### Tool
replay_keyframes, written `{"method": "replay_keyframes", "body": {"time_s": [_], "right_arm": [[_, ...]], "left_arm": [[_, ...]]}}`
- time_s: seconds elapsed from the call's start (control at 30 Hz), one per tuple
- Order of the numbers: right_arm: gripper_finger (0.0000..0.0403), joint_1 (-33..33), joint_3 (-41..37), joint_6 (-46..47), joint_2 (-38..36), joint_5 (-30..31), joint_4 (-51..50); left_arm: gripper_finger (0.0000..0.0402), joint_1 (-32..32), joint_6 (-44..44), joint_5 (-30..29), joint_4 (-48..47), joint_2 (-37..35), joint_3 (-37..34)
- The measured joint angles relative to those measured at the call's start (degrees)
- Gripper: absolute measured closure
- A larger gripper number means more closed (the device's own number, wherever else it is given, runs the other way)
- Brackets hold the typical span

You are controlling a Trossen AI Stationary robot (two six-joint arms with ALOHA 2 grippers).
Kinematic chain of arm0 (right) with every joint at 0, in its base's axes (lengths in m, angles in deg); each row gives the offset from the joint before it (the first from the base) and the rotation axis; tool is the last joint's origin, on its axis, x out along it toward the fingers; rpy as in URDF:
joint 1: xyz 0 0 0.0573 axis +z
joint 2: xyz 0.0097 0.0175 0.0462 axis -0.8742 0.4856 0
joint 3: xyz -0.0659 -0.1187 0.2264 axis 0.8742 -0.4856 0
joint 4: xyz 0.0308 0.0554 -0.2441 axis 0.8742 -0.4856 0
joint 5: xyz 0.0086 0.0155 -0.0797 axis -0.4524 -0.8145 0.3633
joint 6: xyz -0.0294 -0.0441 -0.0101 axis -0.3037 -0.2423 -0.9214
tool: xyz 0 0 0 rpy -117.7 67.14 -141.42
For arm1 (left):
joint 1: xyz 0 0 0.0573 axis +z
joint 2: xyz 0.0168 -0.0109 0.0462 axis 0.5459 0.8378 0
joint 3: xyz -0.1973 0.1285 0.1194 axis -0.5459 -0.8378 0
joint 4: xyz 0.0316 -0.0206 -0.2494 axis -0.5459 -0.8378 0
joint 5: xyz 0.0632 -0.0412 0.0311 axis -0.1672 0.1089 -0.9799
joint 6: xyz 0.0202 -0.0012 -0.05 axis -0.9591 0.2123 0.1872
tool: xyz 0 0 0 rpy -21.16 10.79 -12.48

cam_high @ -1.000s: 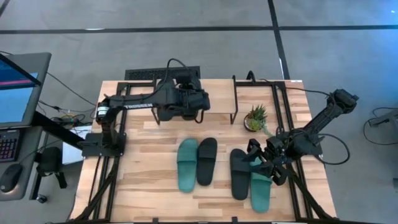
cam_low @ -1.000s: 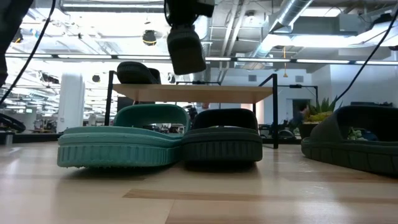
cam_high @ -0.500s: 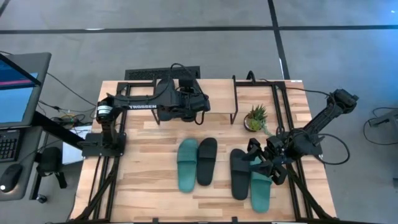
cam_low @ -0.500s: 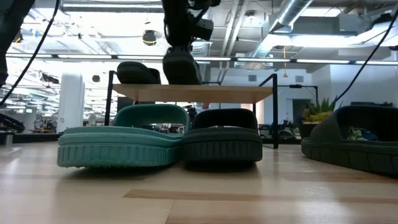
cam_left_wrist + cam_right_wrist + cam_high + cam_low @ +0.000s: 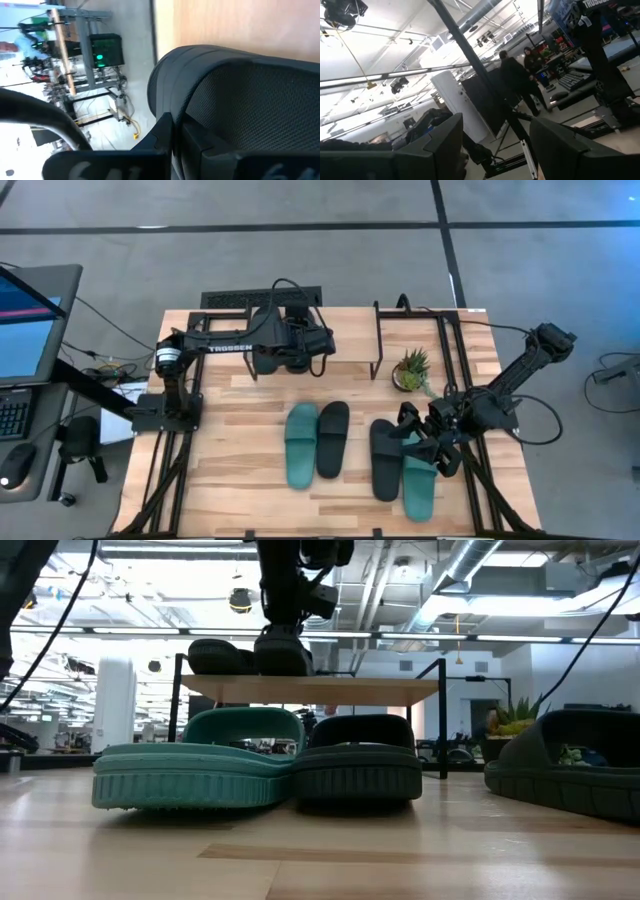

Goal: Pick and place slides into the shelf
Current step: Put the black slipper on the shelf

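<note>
My left gripper (image 5: pixel 285 610) reaches over the shelf (image 5: pixel 330 691) and is shut on a black slide (image 5: pixel 283 652). That slide stands on the plank top beside another black slide (image 5: pixel 220 657). In the left wrist view the held slide (image 5: pixel 240 95) fills the lower right of the picture, with the plank (image 5: pixel 240 25) behind it. A teal slide (image 5: pixel 301 445) and a black slide (image 5: pixel 332 438) lie soles down at mid-table. A second black slide (image 5: pixel 384 458) and teal slide (image 5: pixel 420 485) lie to the right. My right gripper (image 5: pixel 420 442) waits open, high over that right pair. My left gripper comes at the black slide from above, slanting down, and its fingers (image 5: pixel 167 142) close on the slide's upper side (image 5: pixel 283 635). The gripper's own body hides which part they pinch. The slide sits upright with its underside on the shelf's plank.
A small potted plant (image 5: pixel 410 370) stands right of the shelf. Black frame rails (image 5: pixel 445 350) run along the table's right part. A monitor and keyboard (image 5: pixel 25 330) sit off the table's left edge. People stand far off in the room in the right wrist view.
My left gripper has come down toward the shelf with the black slide. A second ago the slide hung clear above the plank; now it stands on the plank beside the other black slide. The gripper has stayed shut on it.
</note>
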Motion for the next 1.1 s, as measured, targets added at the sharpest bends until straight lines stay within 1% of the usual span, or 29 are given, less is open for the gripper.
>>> {"method": "replay_keyframes", "body": {"time_s": [0.1, 0.37, 0.7, 0.97, 1.1], "right_arm": [[0.0188, 0.00, 0.00, 0.00, 0.00, 0.00, 0.00], [0.0188, 0.00, 0.00, 0.00, 0.00, -0.02, -0.23], [0.0188, 0.00, 0.00, 0.00, 0.00, -0.02, -0.24], [0.0188, 0.00, 0.00, 0.00, 0.00, -0.02, -0.22], [0.0188, 0.00, 0.00, 0.00, 0.00, -0.02, -0.22]], "left_arm": [[0.0401, 0.12, 0.00, 0.92, -0.70, 0.00, 0.00], [0.0401, 0.31, 0.43, 1.12, -2.62, 0.00, 0.00], [0.0400, 1.07, 4.02, 2.64, -4.91, -0.07, 0.09], [0.0372, 1.07, 5.16, 3.85, -5.00, -0.07, 0.09], [0.0364, 1.03, 5.18, 3.82, -4.92, -0.07, 0.09]]}}
